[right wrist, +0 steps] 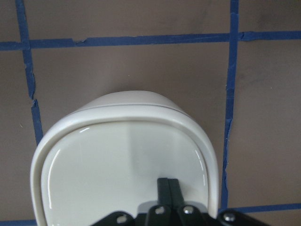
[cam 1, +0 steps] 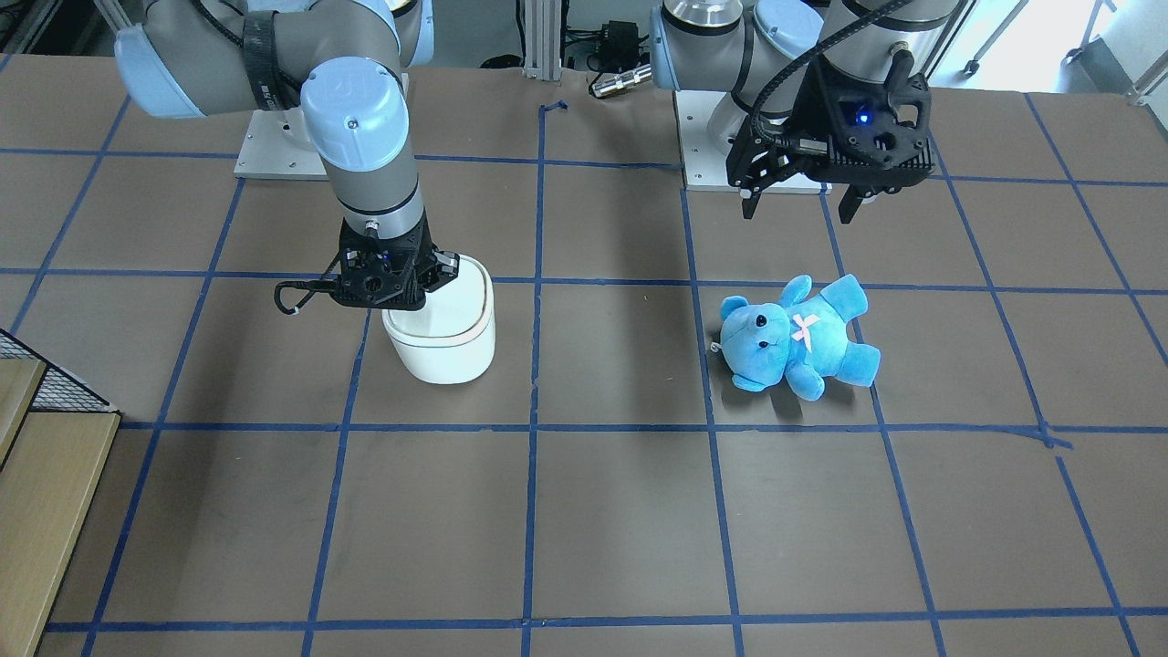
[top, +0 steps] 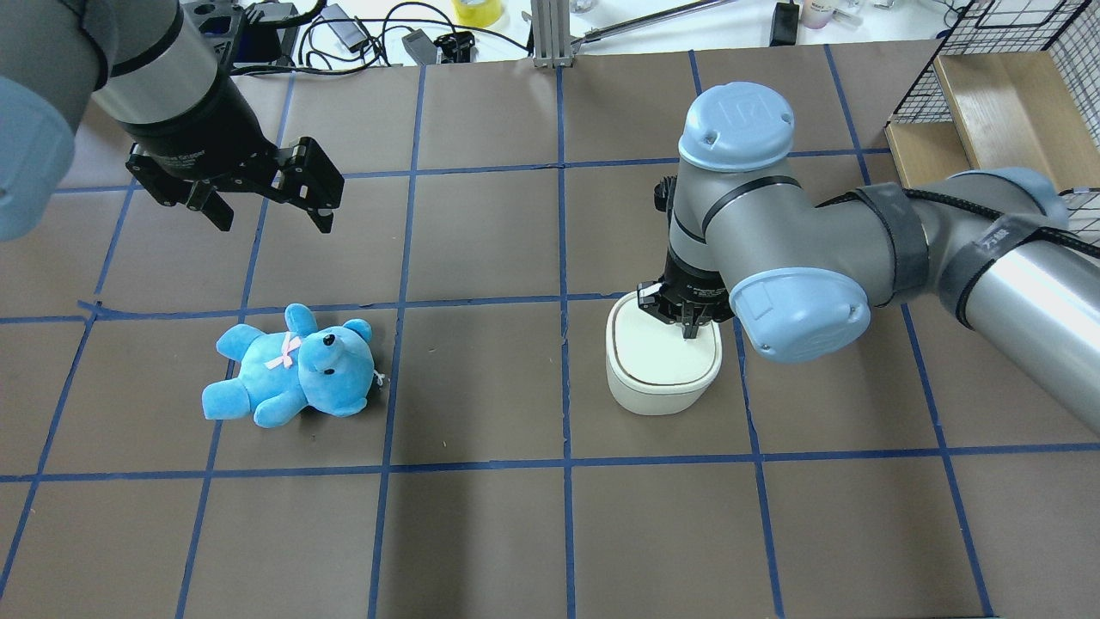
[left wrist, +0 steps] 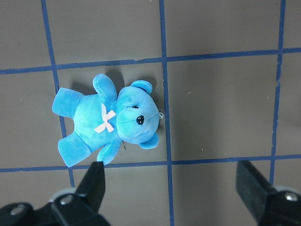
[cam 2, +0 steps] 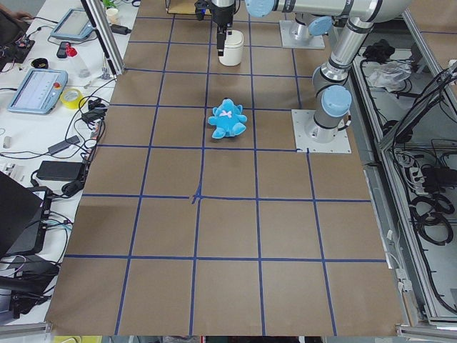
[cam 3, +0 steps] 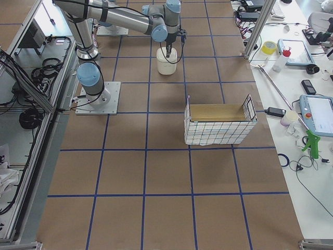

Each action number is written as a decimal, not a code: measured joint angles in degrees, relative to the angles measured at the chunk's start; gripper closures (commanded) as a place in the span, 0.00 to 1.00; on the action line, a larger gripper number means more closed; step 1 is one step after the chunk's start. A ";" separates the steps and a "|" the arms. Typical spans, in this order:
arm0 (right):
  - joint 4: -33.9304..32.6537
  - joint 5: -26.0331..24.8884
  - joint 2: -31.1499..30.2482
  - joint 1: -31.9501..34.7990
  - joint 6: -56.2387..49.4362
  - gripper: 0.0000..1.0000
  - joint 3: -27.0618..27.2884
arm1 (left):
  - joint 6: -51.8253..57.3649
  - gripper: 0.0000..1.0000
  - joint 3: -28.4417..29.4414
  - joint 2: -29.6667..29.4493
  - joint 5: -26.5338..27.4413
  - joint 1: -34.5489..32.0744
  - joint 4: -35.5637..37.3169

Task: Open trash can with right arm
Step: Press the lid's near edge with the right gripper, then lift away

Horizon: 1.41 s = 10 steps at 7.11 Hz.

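Observation:
The white trash can stands on the brown table with its lid down; it also shows in the front view and fills the right wrist view. My right gripper points straight down with its fingers shut together, the tips on or just above the lid near its rear edge; it shows in the front view too. My left gripper hangs open and empty above the table, behind the blue teddy bear. Its open fingers show in the left wrist view below the bear.
A wire basket with a wooden floor stands at the table's far right corner; it also shows in the right side view. Cables and tools lie beyond the table's far edge. Blue tape lines grid the table.

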 measured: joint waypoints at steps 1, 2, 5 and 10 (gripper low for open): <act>-0.21 -0.05 0.24 0.03 0.00 1.00 0.07 | 0.00 0.00 0.00 0.00 0.00 0.00 0.00; -0.25 -0.15 0.24 0.03 0.00 1.00 0.08 | 0.00 0.00 0.00 0.00 0.00 0.00 0.00; 0.52 -0.02 -1.15 0.04 0.20 0.00 -0.63 | 0.00 0.00 0.00 0.00 0.00 -0.02 0.00; 12.59 0.17 -4.58 -0.38 -0.35 0.00 -13.61 | 0.00 0.00 0.00 0.00 0.00 0.00 0.00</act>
